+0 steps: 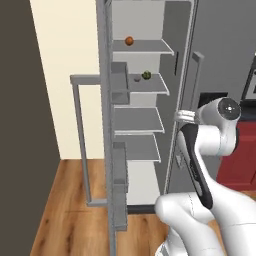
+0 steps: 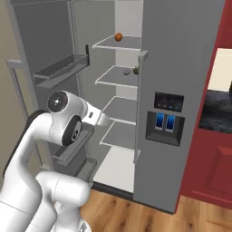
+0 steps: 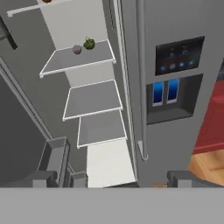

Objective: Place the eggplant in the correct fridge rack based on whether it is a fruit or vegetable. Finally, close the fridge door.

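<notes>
Door (image 1: pixel 82 142) wide open, swung out left, bar handle facing the room. Rack (image 3: pixel 78 59), second from top, already carrying the eggplant (image 3: pixel 77 49) just beside the green vegetable (image 3: pixel 89 43). Closing looks next: best to reach around the door's outer face and push evenly. Gripper (image 3: pixel 113 180) empty; tips wide apart at the hand view's bottom.

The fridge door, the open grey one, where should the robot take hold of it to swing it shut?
Grip the long upright bar handle on the fridge door, around mid-height. It stands clear of the door's outer face on two brackets, so the fingers could likely close around it from the side. The door is swung wide open, edge-on in the left base view, so come from its outer, wall-facing side.
</notes>
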Tool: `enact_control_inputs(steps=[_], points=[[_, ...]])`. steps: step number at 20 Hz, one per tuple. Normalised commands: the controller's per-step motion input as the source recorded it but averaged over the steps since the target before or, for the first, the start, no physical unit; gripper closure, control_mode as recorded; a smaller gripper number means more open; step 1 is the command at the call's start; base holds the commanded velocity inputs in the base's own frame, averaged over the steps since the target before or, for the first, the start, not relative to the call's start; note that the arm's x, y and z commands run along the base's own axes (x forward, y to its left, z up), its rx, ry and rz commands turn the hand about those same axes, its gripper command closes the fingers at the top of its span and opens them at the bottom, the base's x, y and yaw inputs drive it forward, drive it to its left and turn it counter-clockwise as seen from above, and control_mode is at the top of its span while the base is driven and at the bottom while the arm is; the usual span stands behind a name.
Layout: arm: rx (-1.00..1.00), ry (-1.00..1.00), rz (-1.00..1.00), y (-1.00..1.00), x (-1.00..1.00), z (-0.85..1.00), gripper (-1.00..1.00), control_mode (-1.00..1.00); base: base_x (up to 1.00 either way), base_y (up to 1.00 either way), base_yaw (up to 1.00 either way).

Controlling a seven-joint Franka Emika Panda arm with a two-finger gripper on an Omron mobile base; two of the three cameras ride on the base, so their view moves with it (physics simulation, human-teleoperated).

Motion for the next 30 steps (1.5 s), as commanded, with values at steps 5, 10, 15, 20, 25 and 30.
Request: enact_control_inputs(steps=[5, 10, 15, 20, 25, 30], points=[[0.00, 0.00, 0.00, 0.00, 0.00, 0.00, -1.00, 1.00, -0.12, 0.50, 0.00], [0.00, 0.00, 0.00, 0.00, 0.00, 0.00, -1.00, 1.00, 0.11, 0.76, -0.02], [0.00, 0.00, 0.00, 0.00, 0.00, 0.00, -1.00, 1.00, 0.03, 0.17, 0.00], [0.00, 0.00, 0.00, 0.00, 0.00, 0.00, -1.00, 1.00, -0.13, 0.00, 0.00], [0.00, 0.00, 0.00, 0.00, 0.00, 0.00, -1.00, 1.00, -0.20, 0.00, 0.00], [0.00, 0.00, 0.00, 0.00, 0.00, 0.00, -1.00, 1.00, -0.48, 0.00, 0.00]])
